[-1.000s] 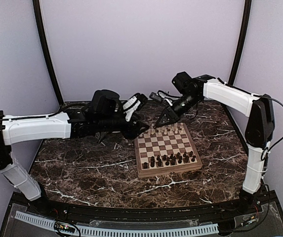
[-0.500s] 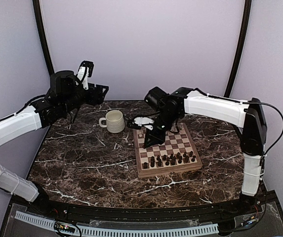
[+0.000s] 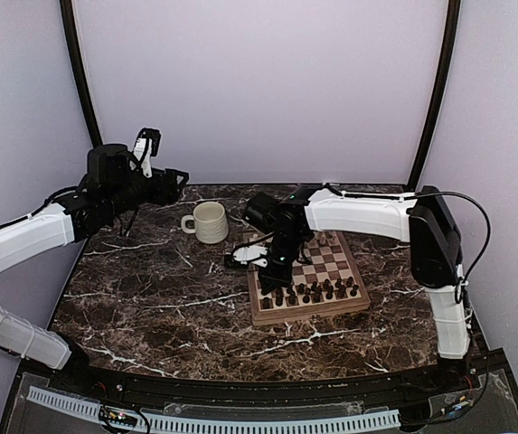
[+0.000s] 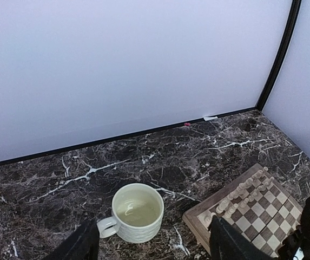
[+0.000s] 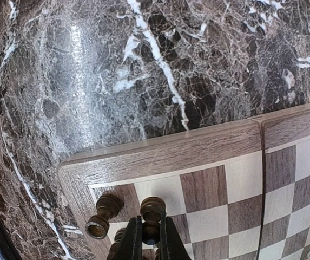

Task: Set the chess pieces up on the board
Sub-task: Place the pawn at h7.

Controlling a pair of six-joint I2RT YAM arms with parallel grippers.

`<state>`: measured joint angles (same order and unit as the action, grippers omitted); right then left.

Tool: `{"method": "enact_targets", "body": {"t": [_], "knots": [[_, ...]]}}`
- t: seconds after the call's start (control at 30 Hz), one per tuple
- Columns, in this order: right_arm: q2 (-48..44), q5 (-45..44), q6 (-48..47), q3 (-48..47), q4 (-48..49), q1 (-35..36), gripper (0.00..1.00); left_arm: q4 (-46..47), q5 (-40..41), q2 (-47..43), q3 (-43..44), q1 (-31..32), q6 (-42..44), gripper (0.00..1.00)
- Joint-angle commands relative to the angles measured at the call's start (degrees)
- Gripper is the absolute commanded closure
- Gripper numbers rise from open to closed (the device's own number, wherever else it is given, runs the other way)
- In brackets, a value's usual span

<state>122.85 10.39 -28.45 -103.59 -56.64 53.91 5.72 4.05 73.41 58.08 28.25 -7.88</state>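
The board lies right of the table's middle, with dark chess pieces lined along its near rows. My right gripper hangs over the board's near-left corner. In the right wrist view this gripper is shut on a dark piece over a light square beside a corner piece. Whether the held piece touches the square is unclear. My left gripper is raised at the far left, open and empty. From the left wrist view, white pieces stand along the board's far rows.
A cream mug stands on the marble just left of the board's far corner, and shows empty between my left fingers. The enclosure's back wall and black corner posts border the table.
My left arm has pulled back from the board to the far left and risen, its jaws opening, uncovering the mug. My right gripper has swung from the board's far edge to its near-left corner.
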Motion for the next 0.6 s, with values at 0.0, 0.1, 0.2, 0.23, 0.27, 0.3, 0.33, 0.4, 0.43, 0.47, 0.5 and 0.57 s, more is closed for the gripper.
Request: {"method": "enact_targets", "body": {"t": [0.0, 0.1, 0.2, 0.23, 0.27, 0.3, 0.33, 0.4, 0.43, 0.47, 0.5, 0.57], "knots": [[2.0, -1.1, -0.2, -2.3, -1.2, 1.1, 0.94, 1.4, -1.9, -2.2, 0.3, 0.1, -0.3, 0.28], [2.2, -1.6, -0.3, -2.0, -1.2, 1.1, 0.93, 1.3, -2.6, -2.1, 0.3, 0.1, -0.3, 0.28], [2.3, -1.6, -0.3, -1.8, -1.1, 1.1, 0.92, 1.2, -3.0, -1.9, 0.4, 0.1, -0.3, 0.28], [2.5, -1.7, -0.2, -1.8, -1.1, 1.1, 0.91, 1.2, -3.1, -1.9, 0.5, 0.1, -0.3, 0.28], [2.5, -1.7, -0.2, -1.8, -0.9, 1.1, 0.90, 1.1, -3.2, -1.8, 0.5, 0.1, -0.2, 0.28], [2.6, -1.8, -0.2, -1.9, -0.9, 1.1, 0.89, 1.1, -3.2, -1.8, 0.5, 0.1, -0.2, 0.28], [2.7, -1.8, -0.1, -2.0, -0.9, 1.2, 0.87, 1.1, -3.2, -1.8, 0.5, 0.1, -0.2, 0.28], [2.8, -2.1, -0.1, -2.1, -0.9, 1.2, 0.81, 1.0, -3.4, -1.6, 0.5, 0.1, -0.1, 0.28], [2.8, -2.1, -0.1, -2.1, -1.0, 1.3, 0.80, 1.0, -3.5, -1.6, 0.5, 0.1, -0.1, 0.28], [2.7, -2.1, -0.1, -2.3, -1.1, 1.3, 0.79, 1.0, -3.5, -1.6, 0.5, 0.1, -0.1, 0.28], [2.6, -2.1, -0.1, -2.3, -1.1, 1.3, 0.78, 1.0, -3.5, -1.6, 0.5, 0.1, -0.1, 0.28], [2.1, -1.8, 0.0, -2.6, -1.2, 1.3, 0.76, 1.0, -3.6, -1.5, 0.6, 0.1, 0.0, 0.28]]}}
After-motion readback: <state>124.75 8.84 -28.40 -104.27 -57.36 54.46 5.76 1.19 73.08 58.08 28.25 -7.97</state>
